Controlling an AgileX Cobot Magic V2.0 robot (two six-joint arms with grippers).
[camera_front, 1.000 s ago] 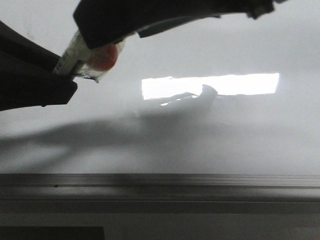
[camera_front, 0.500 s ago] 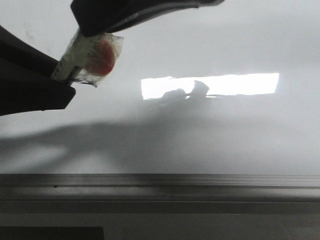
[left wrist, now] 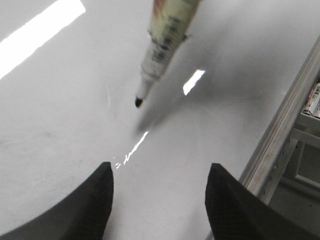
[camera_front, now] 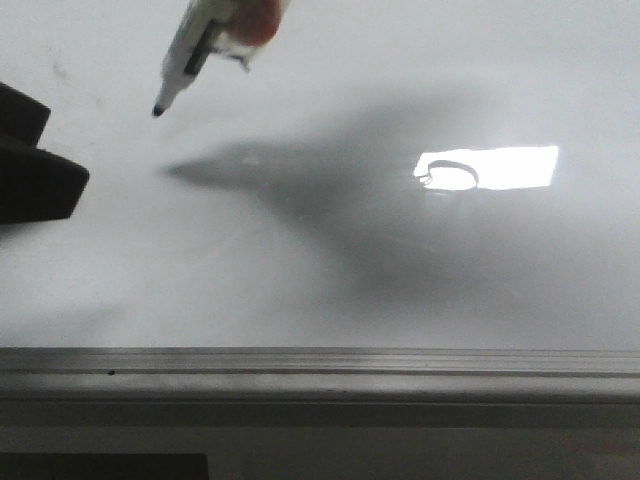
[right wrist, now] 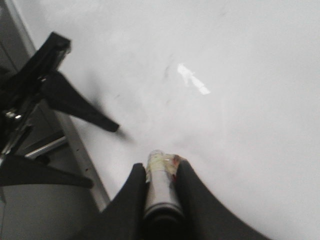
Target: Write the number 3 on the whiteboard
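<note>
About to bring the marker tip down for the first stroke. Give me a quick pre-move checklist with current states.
1. White-barrelled marker with black tip held between right fingers: ok.
2. Cap off, tip exposed: ok.
3. Tip touching the glossy white whiteboard: cannot tell; its shadow lies apart from it in the front view.
4. Any number 3 stroke drawn: not ok, none visible.
5. Left gripper open, holding nothing, beside the marker: ok.
6. Grey metal ledge away from the tip: ok.

lab-like bench — glossy whiteboard (camera_front: 330, 290), grey metal ledge (camera_front: 320, 362), ceiling-light glare (camera_front: 490, 167).
</note>
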